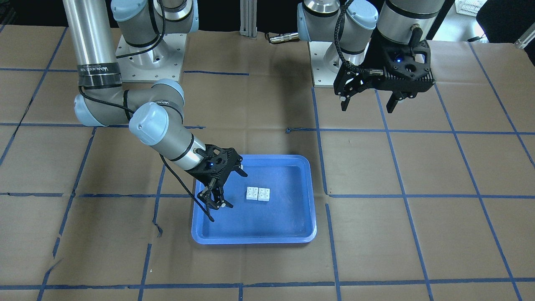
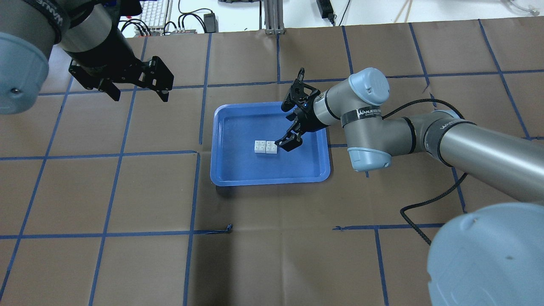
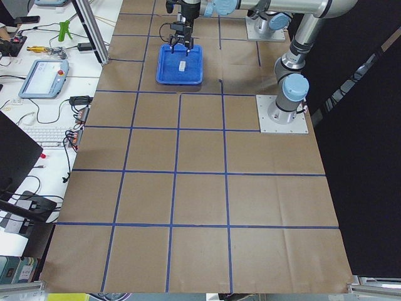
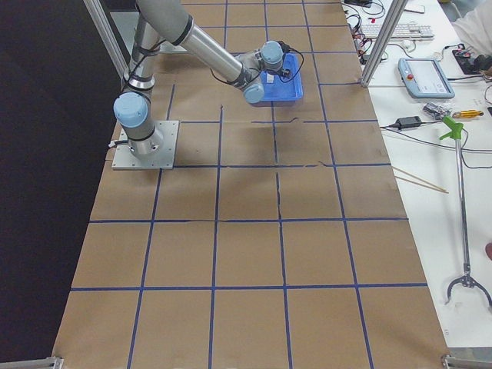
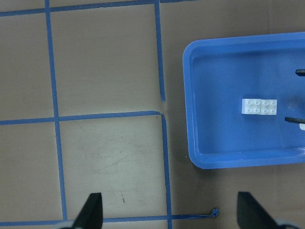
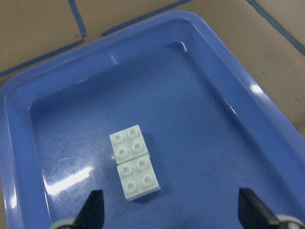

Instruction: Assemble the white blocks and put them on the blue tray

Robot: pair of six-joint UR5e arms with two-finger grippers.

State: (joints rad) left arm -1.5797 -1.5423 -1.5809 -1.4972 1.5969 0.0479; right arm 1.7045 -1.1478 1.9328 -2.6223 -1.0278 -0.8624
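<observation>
Two white blocks (image 1: 258, 194) lie joined side by side, studs up, on the floor of the blue tray (image 1: 250, 240). They also show in the overhead view (image 2: 265, 147) and in both wrist views (image 5: 259, 106) (image 6: 134, 162). My right gripper (image 2: 288, 142) is open and empty. It hangs low over the tray (image 2: 267, 180), just beside the blocks and not touching them. My left gripper (image 2: 138, 94) is open and empty. It is held high over bare table, well away from the tray (image 5: 188, 105).
The table is covered in brown paper (image 2: 272, 255) with a grid of blue tape. The arm bases (image 1: 150, 54) stand at the robot's side of the table. A black cable (image 2: 425, 212) hangs from the right arm. A keyboard (image 3: 53, 135) and devices lie on a desk beyond the table's edge.
</observation>
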